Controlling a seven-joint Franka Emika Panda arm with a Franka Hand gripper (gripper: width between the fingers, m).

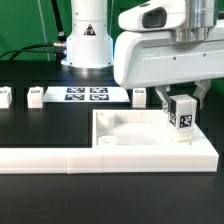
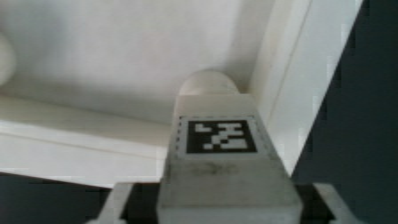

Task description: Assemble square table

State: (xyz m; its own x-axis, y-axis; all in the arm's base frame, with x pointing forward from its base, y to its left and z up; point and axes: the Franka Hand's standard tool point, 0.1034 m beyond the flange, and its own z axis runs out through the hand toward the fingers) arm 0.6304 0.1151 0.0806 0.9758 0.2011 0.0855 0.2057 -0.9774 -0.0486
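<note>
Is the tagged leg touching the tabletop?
Cannot tell. Exterior view: the leg overlaps the tabletop rim, seam hidden; wrist view is blurred.

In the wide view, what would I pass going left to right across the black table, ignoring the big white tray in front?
first leg → second leg → marker board → third leg → fourth leg, held in the claw
</note>
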